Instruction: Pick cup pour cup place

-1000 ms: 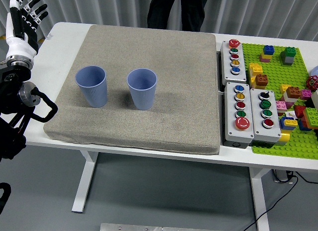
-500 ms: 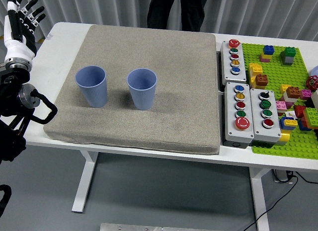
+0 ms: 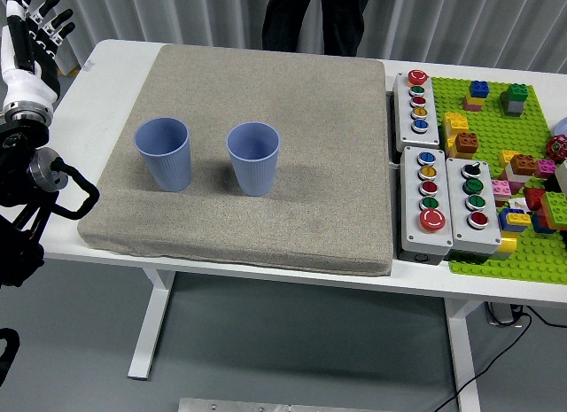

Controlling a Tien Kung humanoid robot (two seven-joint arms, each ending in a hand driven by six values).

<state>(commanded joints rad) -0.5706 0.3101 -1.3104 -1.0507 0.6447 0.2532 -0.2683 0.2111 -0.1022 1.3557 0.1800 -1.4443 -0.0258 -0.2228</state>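
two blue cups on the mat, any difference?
Left cup stands nearer the mat's left edge and the raised left robot hand; right cup stands nearer the mat's middle, slightly closer to the near edge. Both are upright, ribbed, the same blue, similar in size.

No text, label, brand, number or sign can be read anywhere. The two blue cups (image 3: 163,152) (image 3: 253,158) are plain. The three grey button boxes (image 3: 416,104) (image 3: 427,203) (image 3: 475,206) show only coloured buttons, any marking too small to make out. The green brick plate (image 3: 505,164) and the grey mat (image 3: 257,137) carry no print.
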